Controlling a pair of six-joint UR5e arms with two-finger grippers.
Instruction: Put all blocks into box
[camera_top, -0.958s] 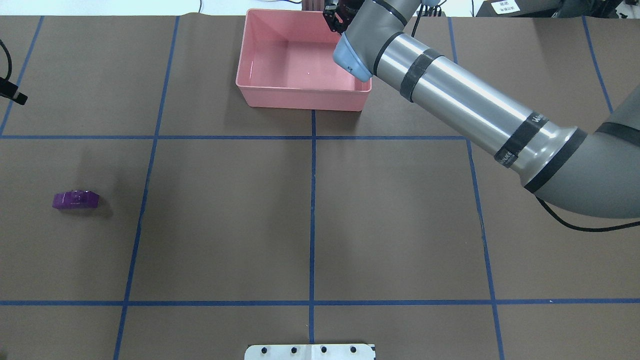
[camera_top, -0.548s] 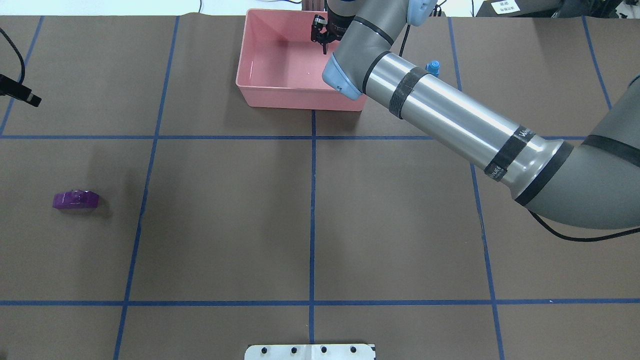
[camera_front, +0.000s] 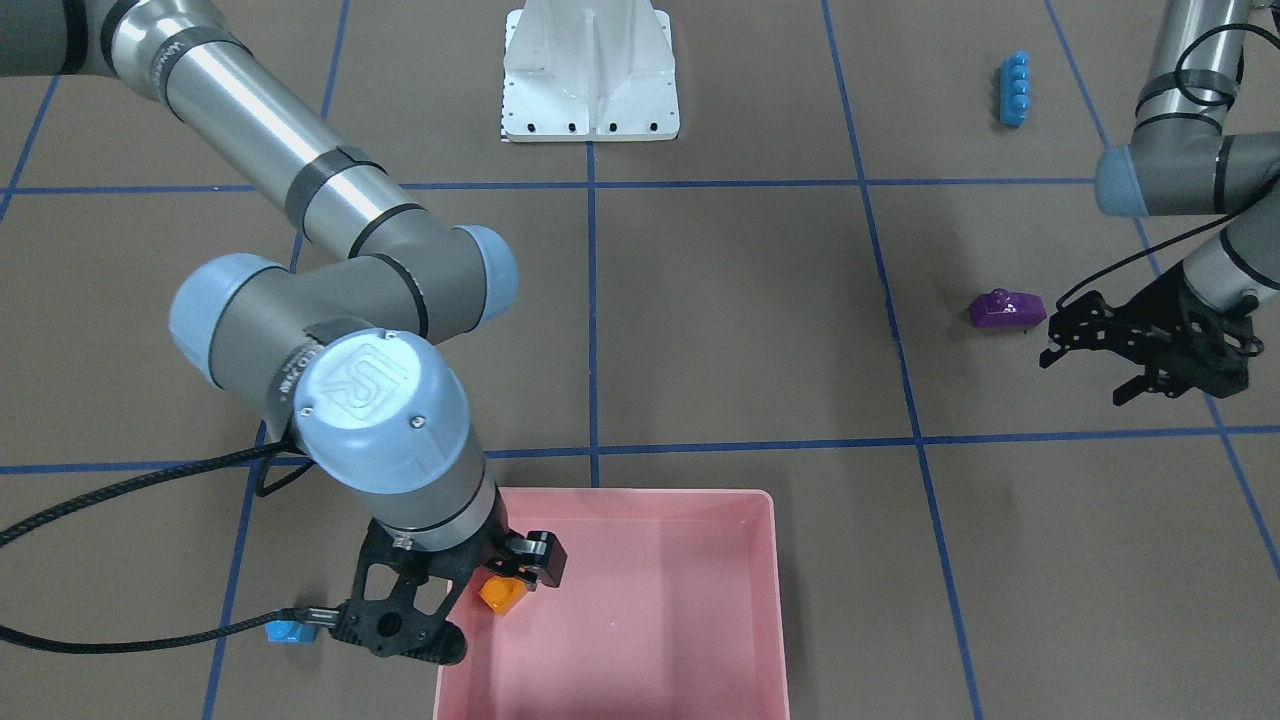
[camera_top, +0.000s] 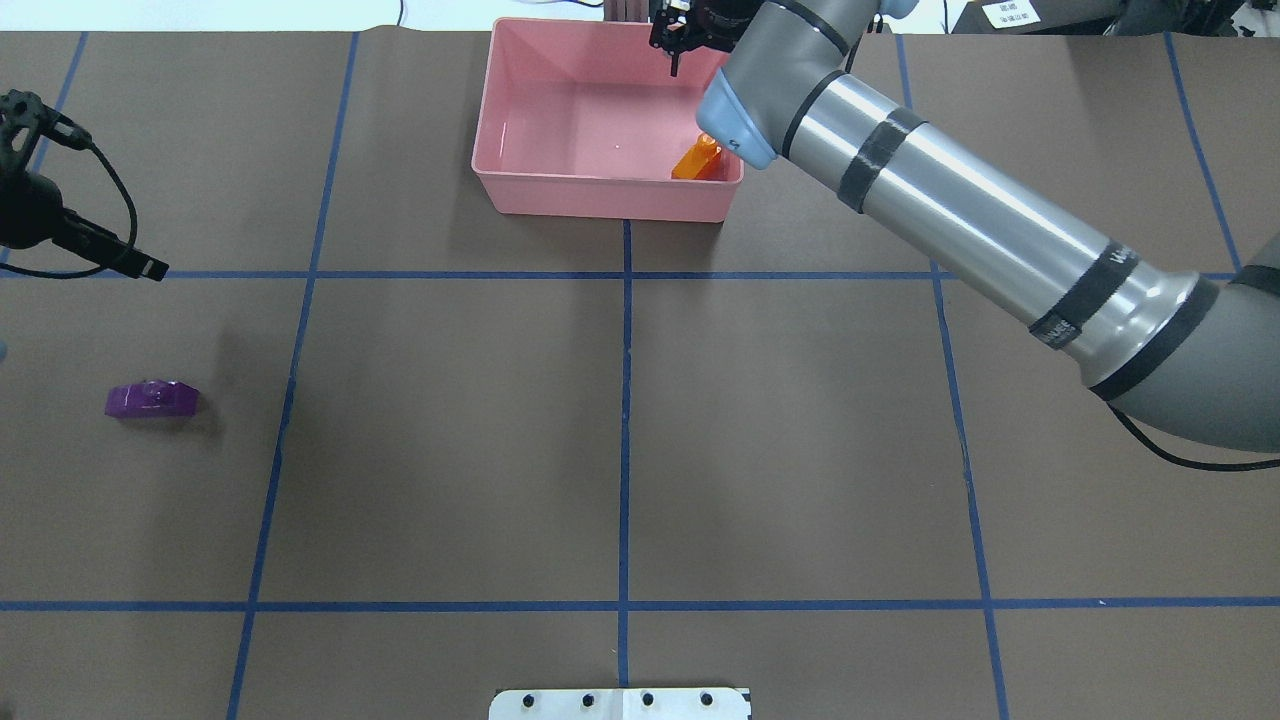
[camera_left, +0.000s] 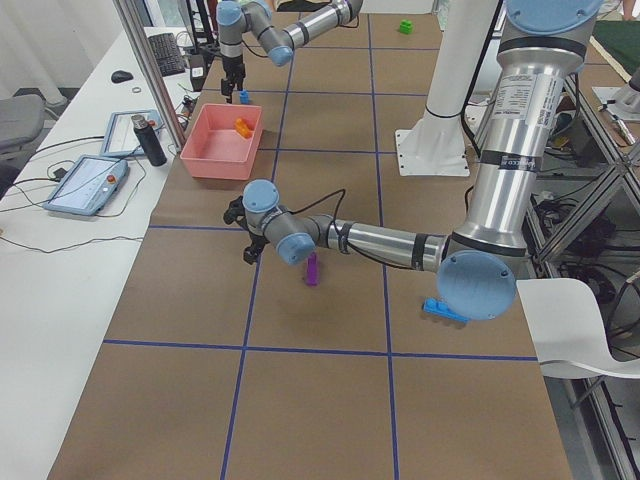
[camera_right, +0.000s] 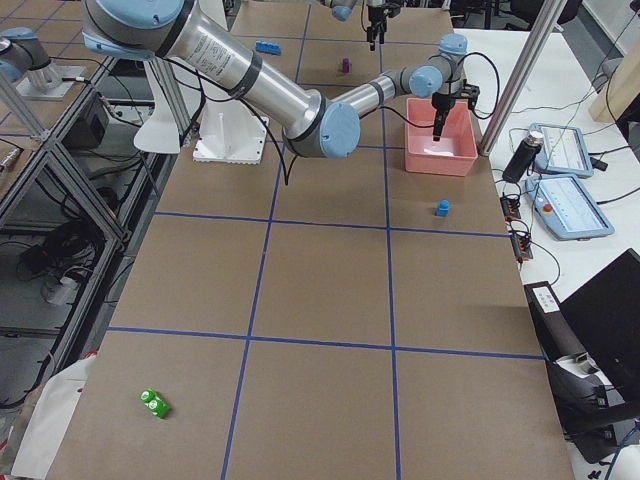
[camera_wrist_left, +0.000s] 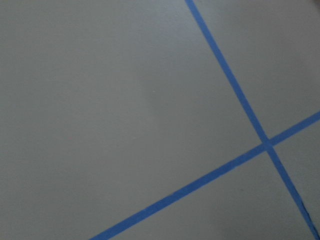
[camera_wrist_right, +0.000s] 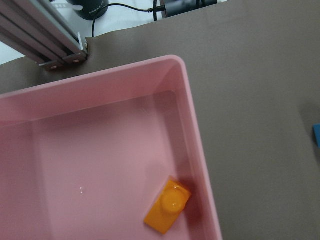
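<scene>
Right gripper (camera_top: 672, 45) hangs over the box (camera_top: 600, 200), jaws spread, nothing between them. The orange brick (camera_front: 500, 593) lies loose on the box floor under that gripper, clear of both fingers. My right wrist view puts it close against a side wall, stud up, skewed to the wall. In the overhead view it sits in the box's near right corner.

Left gripper (camera_front: 1083, 377) is also spread and empty, above the worktop (camera_top: 450, 450). The purple wedge (camera_front: 1005, 308) rests on the worktop near its fingertips, on the robot's side of them, not touching. My left wrist view gives only brown surface and blue tape lines (camera_wrist_left: 220, 172).

Outside the box:
- small blue brick (camera_front: 287, 631), on the worktop just beside the box, by the right arm's cable
- long blue brick (camera_front: 1014, 88), well apart, close to the robot's base side
- green brick (camera_right: 153, 402), far down the worktop at its right end
</scene>
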